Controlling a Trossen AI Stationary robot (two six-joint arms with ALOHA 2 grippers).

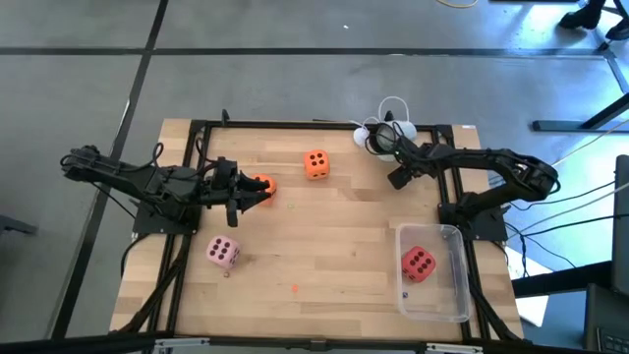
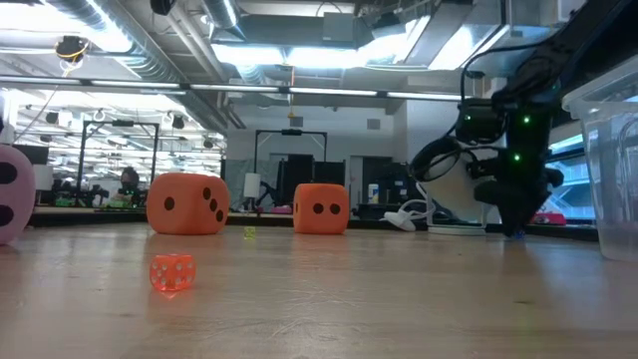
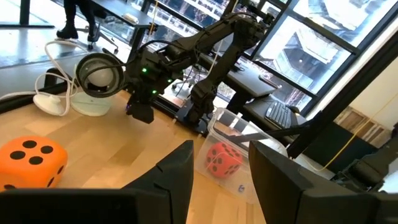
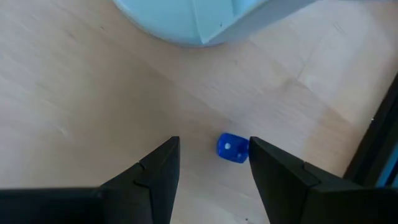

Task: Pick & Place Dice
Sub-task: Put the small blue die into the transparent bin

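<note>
Left gripper [image 1: 257, 189] at table's [image 1: 344, 265] left side, fingers [image 3: 177, 180] spread, soft orange cube die [image 1: 263, 184] on the table well below them. Right gripper [image 4: 211, 163] low near far edge, fingers apart, tiny blue die [image 4: 232, 148] between tips, untouched. Second orange die [image 1: 315, 163] mid-table; pale pink die [image 1: 223, 252] near left; red die [image 1: 419, 263] inside clear plastic bin [image 1: 460, 285].

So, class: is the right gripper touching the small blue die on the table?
Apart. The right wrist view shows the small blue die lying on bare wood between the right gripper's open fingers, closer to the right-hand one.
</note>
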